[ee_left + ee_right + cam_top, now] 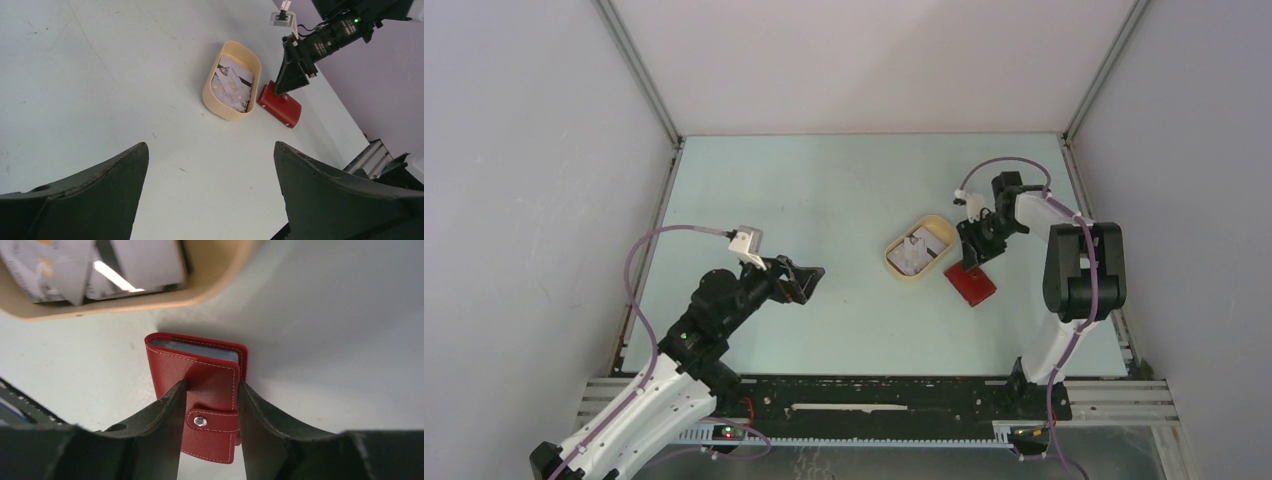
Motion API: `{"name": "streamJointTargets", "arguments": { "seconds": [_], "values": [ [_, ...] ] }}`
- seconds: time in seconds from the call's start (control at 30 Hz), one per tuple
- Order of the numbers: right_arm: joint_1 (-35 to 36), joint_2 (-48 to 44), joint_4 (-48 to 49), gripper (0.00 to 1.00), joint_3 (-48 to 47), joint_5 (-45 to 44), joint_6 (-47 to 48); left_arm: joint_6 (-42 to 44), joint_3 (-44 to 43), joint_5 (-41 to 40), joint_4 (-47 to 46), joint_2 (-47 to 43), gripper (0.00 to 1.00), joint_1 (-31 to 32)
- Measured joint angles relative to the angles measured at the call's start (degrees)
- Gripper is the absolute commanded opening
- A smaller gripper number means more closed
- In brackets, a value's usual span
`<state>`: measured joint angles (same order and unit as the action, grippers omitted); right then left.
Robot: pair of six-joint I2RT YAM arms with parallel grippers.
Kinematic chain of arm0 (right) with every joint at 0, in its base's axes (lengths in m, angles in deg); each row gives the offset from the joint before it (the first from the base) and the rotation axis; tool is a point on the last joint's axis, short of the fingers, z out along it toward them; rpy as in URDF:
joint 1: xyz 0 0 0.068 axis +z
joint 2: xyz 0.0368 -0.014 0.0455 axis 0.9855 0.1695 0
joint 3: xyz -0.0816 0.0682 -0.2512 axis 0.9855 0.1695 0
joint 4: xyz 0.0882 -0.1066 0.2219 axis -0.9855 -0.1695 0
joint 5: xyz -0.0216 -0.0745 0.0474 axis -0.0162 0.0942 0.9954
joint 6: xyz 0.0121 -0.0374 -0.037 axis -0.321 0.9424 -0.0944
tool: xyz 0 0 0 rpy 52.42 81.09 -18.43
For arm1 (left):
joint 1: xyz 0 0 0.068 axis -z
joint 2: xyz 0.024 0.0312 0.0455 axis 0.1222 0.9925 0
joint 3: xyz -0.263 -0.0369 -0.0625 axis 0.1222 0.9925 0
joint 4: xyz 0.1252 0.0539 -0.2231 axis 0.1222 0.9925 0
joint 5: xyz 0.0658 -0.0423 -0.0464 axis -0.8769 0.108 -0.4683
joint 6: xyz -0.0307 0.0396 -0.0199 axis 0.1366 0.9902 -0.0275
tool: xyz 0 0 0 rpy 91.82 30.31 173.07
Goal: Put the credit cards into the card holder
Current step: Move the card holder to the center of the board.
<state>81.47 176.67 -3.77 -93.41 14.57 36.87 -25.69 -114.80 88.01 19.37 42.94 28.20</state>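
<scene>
The red card holder [970, 285] lies shut and flat on the table just right of a beige oval tray [936, 222]. Several whitish-grey credit cards [916, 252] lie in the tray. My right gripper [972, 262] is down at the holder's far end. In the right wrist view [212, 384] its jaws are a little apart, either side of the snap tab on the card holder [200, 365]; the left finger lies over the red face. My left gripper [814, 280] is open and empty above bare table, well left of the tray.
In the left wrist view the tray [210, 102], the cards [231, 82], the holder [282, 107] and the right gripper [276, 91] show ahead of the open left gripper [210, 147]. Enclosure walls stand on three sides. A black rail runs along the near edge.
</scene>
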Motion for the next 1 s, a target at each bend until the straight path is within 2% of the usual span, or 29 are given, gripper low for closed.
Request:
{"name": "streamJointTargets", "arguments": {
  "seconds": [0.1,0.23,0.43,0.5,0.6,0.67,0.83,1.0],
  "values": [
    [2.60,0.02,-1.05,0.41,0.00,2.36,0.22,-0.33,0.09,0.72,-0.35,0.09,1.00,0.00],
    [7.41,-0.11,-1.73,0.40,0.74,5.38,0.24,-0.59,0.11,1.99,-1.16,0.44,1.00,0.00],
    [20.83,-3.78,-1.62,0.41,6.19,8.83,0.55,-2.05,3.52,6.40,-6.51,1.27,0.90,0.00],
    [24.98,-4.59,-1.90,0.44,6.67,9.90,0.72,-2.82,4.94,8.07,-8.70,1.95,0.89,0.00],
    [30.82,-5.01,-1.79,0.56,6.69,11.19,0.94,-4.76,7.04,10.08,-12.66,2.84,0.89,0.39],
    [33.00,-5.40,-1.92,0.60,6.69,11.45,1.31,-6.29,8.98,10.51,-15.61,3.37,0.88,1.11],
    [32.59,-10.25,-2.95,0.63,6.73,12.24,4.48,-10.32,14.45,9.75,-22.45,4.98,0.85,4.94],
    [29.31,-21.57,-4.96,0.64,7.96,16.48,13.49,-14.05,16.96,6.91,-29.88,11.80,0.79,10.32]
  ]
}}
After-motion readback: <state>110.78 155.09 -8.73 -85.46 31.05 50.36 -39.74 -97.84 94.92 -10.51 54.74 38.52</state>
